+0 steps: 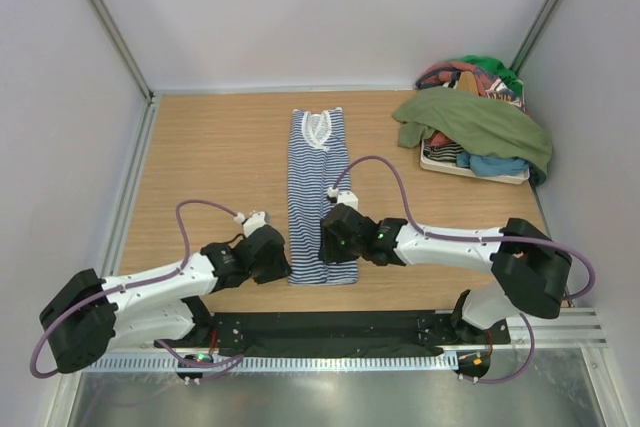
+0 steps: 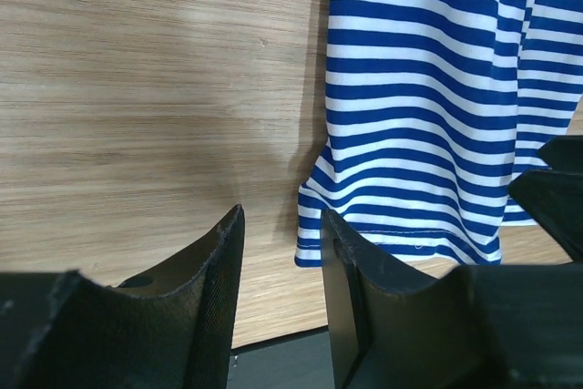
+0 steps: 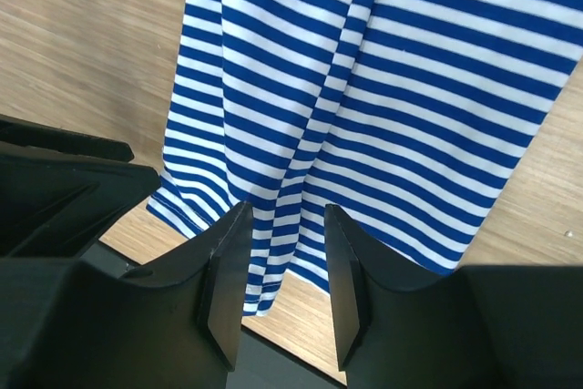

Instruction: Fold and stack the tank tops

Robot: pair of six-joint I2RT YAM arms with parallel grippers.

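The striped top (image 1: 318,197) is laid on the bench (image 1: 210,157) at the centre of the top view. It is folded lengthwise into a narrow strip, with its neckline toward the top of the frame and its hem toward the bottom. The olive top (image 1: 478,119) is draped over a pile (image 1: 470,72) of other clothes at the upper right, well apart from the strip. A pale tray (image 1: 475,169) is seen under the pile's lower edge.

The left fingers (image 1: 266,250) are held just beside the strip's lower left corner. In the left wrist view they are spread, and mostly bare wood is shown in the gap between them. The hem corner is partly covered by the finger nearer the centre of that frame (whether cloth is touched there cannot be told). Nothing is pinched.

The right fingers (image 1: 338,237) are held over the lower right part of the strip. In the right wrist view they are likewise spread, and striped cloth is seen in the gap and on both sides. A lengthwise crease is seen running up the frame from between them. No cloth is gripped, though contact from above cannot be judged.
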